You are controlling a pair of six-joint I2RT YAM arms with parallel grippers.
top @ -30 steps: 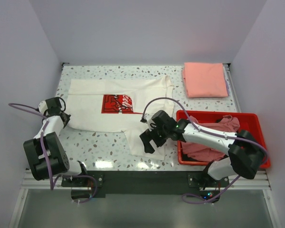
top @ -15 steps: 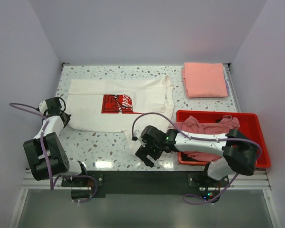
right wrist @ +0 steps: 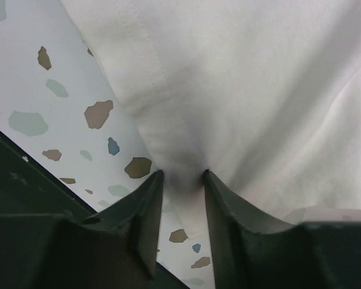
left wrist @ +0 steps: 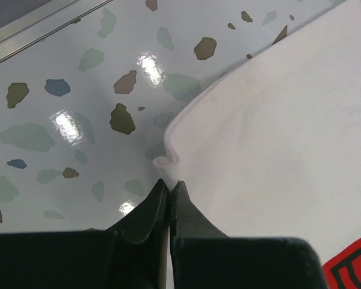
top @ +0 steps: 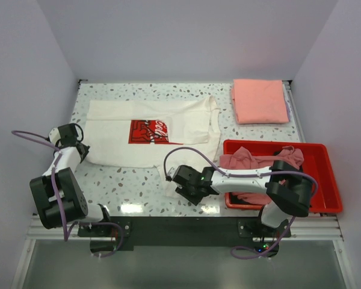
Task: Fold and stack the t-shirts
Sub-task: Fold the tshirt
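1. The white t-shirt (top: 117,138) lies spread flat on the speckled worktop (top: 126,183), its square red print facing up near the middle. One sleeve trails toward the near edge.
2. The left gripper (left wrist: 168,182) sits at the shirt's near-left hem. Its fingers are pressed together with only a thin pale sliver between them, and the hem curls into a small lip right at the tips (it looks pinched there).
3. The right gripper (right wrist: 182,180) is low over the near sleeve, close to the worktop's front edge. A bunched fold of the white cloth is caught between its two fingers, with wrinkles running into the gap.
4. The right arm stretches leftward from its base, passing over the near-left corner of the red bin (top: 325,198).
5. A dusty-pink shirt (top: 246,162) lies crumpled inside that bin.
6. The salmon-pink shirt (top: 260,100) rests folded into a neat rectangle at the far right corner of the worktop, well apart from both grippers and just beyond the bin.
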